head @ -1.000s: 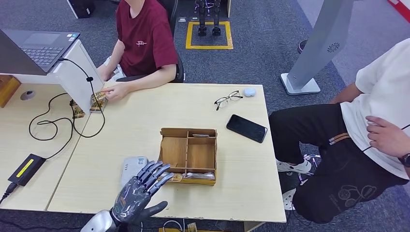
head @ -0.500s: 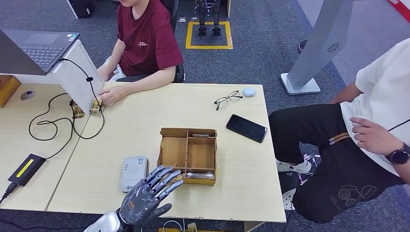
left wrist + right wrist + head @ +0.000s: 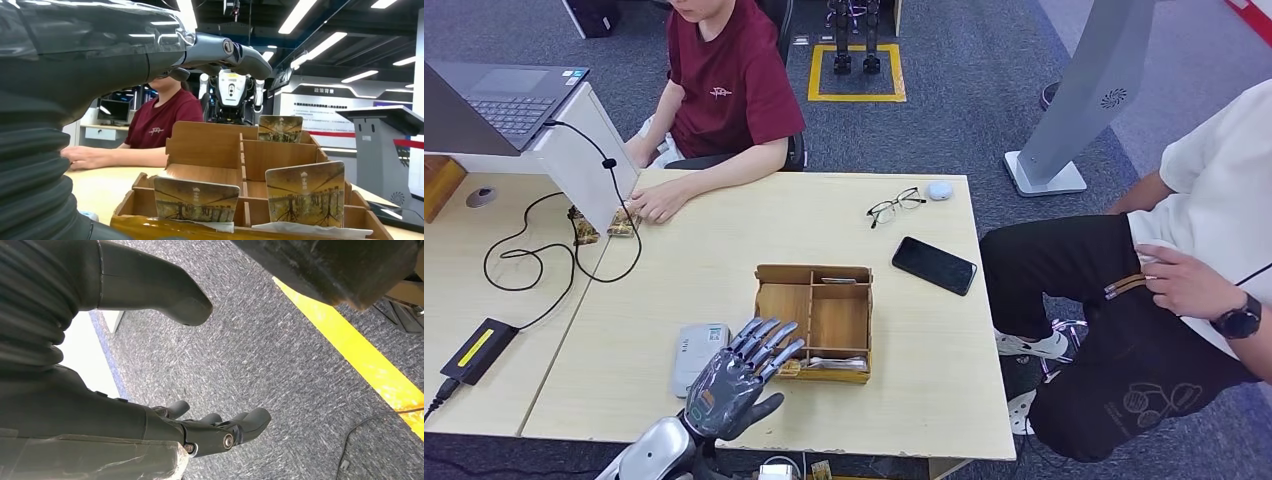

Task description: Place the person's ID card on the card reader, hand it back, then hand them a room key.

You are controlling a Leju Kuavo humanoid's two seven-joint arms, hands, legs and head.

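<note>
Now: left hand (image 3: pixel 736 378) spread, empty, above wooden box's (image 3: pixel 815 321) near-left corner | card reader (image 3: pixel 695 352) beside box | right hand (image 3: pixel 220 432) loosely spread, empty

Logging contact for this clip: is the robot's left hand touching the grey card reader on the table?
Cannot tell. In the head view the left hand overlaps the grey card reader's right edge, fingers spread, but height above it is unclear.

— Where does the grey, flat, rounded card reader (image 3: pixel 700 356) lie?
— Flat on the bench, just left of the brown wooden compartment box (image 3: pixel 815 320).
— And the room key cards?
— Sepia-printed cards (image 3: pixel 196 200) stand upright in the box's near compartments; another (image 3: pixel 280 129) stands at its far wall.
</note>
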